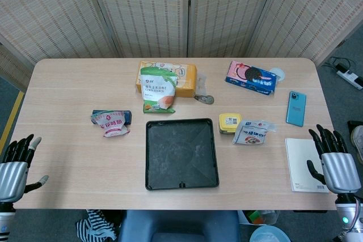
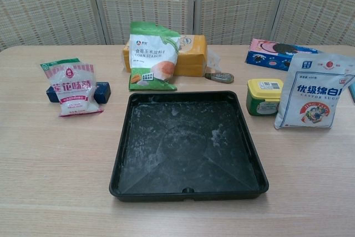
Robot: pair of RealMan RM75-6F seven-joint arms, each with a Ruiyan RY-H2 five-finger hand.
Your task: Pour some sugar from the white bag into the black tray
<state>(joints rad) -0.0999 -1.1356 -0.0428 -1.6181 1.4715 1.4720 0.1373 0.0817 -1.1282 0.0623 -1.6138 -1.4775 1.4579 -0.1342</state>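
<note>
The black tray point(image 1: 181, 154) point(image 2: 188, 148) lies flat at the table's front middle, with thin white dust on its floor. The white sugar bag point(image 1: 252, 132) point(image 2: 314, 92), printed in blue and red, stands just right of the tray, beside a small yellow-lidded tub point(image 1: 229, 123) point(image 2: 263, 96). In the head view my left hand point(image 1: 16, 165) hovers at the table's front left corner, fingers spread, holding nothing. My right hand point(image 1: 334, 160) is at the front right edge, also spread and empty, well right of the bag. Neither hand shows in the chest view.
A white-and-pink seasoning bag point(image 1: 112, 123) point(image 2: 73, 87) lies on a dark blue box left of the tray. Behind the tray are a green corn starch bag point(image 1: 157, 92) point(image 2: 152, 56) and an orange box point(image 1: 184, 77). A cookie pack point(image 1: 250, 77), phone point(image 1: 295, 108) and notebook point(image 1: 303, 162) lie at the right.
</note>
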